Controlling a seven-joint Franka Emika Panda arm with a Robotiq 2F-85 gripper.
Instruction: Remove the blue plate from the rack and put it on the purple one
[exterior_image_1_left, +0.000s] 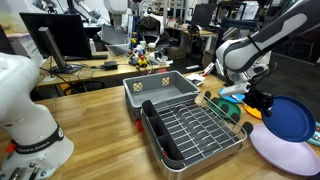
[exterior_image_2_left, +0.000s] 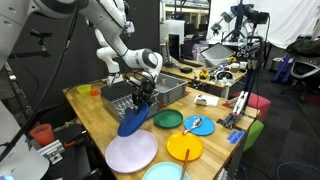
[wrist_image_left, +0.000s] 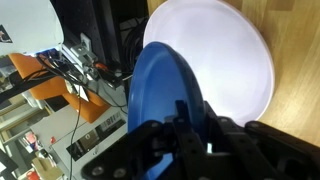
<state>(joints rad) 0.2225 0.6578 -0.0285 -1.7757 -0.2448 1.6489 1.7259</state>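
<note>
My gripper (exterior_image_1_left: 262, 103) is shut on the rim of the blue plate (exterior_image_1_left: 290, 119) and holds it tilted in the air, just above the far edge of the large lavender plate (exterior_image_1_left: 285, 153). In an exterior view the blue plate (exterior_image_2_left: 133, 122) hangs from the gripper (exterior_image_2_left: 144, 102) above the lavender plate (exterior_image_2_left: 131, 153). In the wrist view the blue plate (wrist_image_left: 158, 85) stands on edge between the jaws (wrist_image_left: 185, 118), with the lavender plate (wrist_image_left: 225, 55) below it. The wire rack (exterior_image_1_left: 192, 133) with its black tray is beside them, and no plate shows in it.
A grey plastic tub (exterior_image_1_left: 160, 89) stands behind the rack. A green plate (exterior_image_2_left: 168, 119), a teal plate (exterior_image_2_left: 197, 125) with a utensil, an orange plate (exterior_image_2_left: 184, 148) and another pale plate (exterior_image_2_left: 165, 172) lie on the wooden table (exterior_image_2_left: 95, 125). Yellow and orange cups (exterior_image_2_left: 42, 133) stand at its edges.
</note>
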